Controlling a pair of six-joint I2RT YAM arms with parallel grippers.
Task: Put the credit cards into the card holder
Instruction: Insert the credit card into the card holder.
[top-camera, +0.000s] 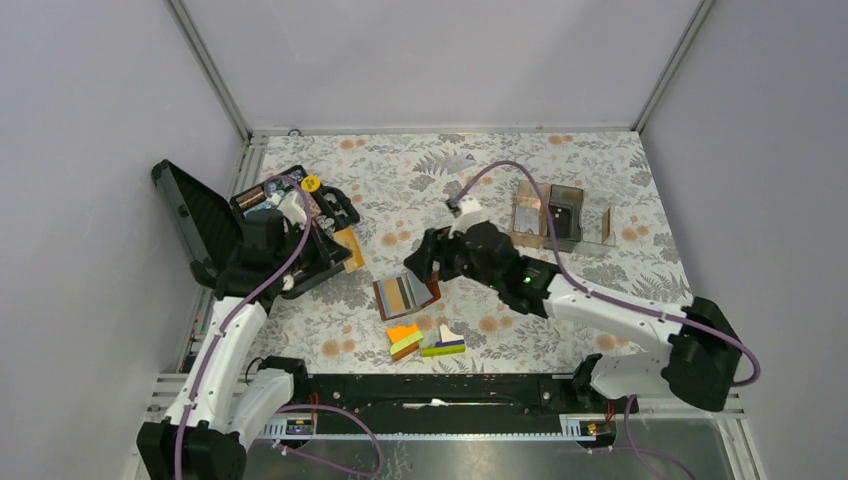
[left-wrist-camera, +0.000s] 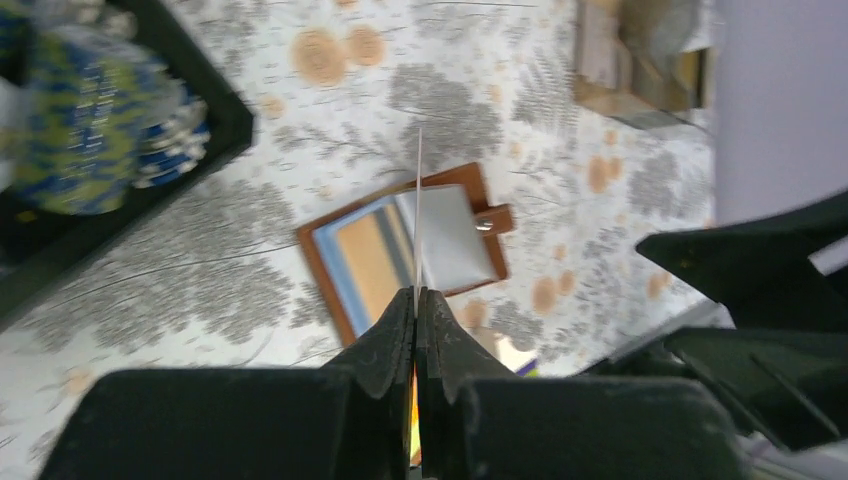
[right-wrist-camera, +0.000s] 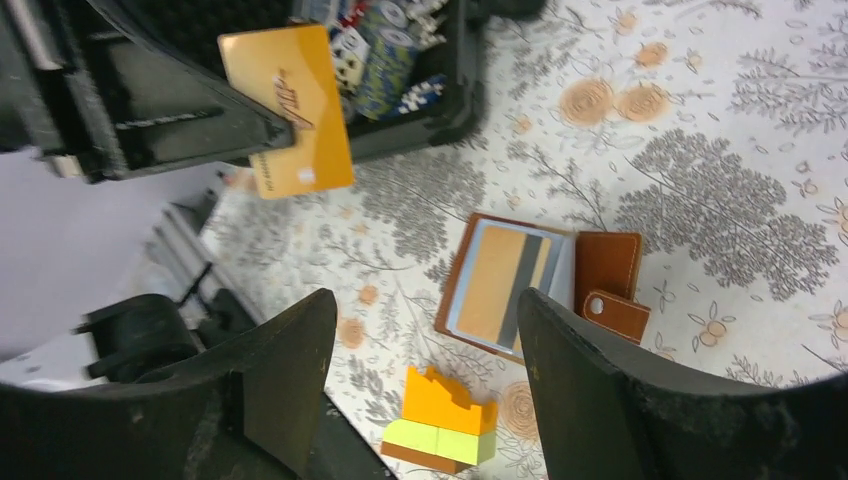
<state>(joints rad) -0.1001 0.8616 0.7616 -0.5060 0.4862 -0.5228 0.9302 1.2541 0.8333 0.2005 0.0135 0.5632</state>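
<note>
The left pincer (left-wrist-camera: 416, 298), clenched on a thin orange plastic card (right-wrist-camera: 285, 110), could skid the unbraced brown leather card holder (right-wrist-camera: 607, 262) across the tabletop (top-camera: 600, 170). The right pincer (right-wrist-camera: 425, 315) is released.

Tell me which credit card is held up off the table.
The orange card, pinched in the left gripper; the other cards lie flat in the open card holder.
</note>
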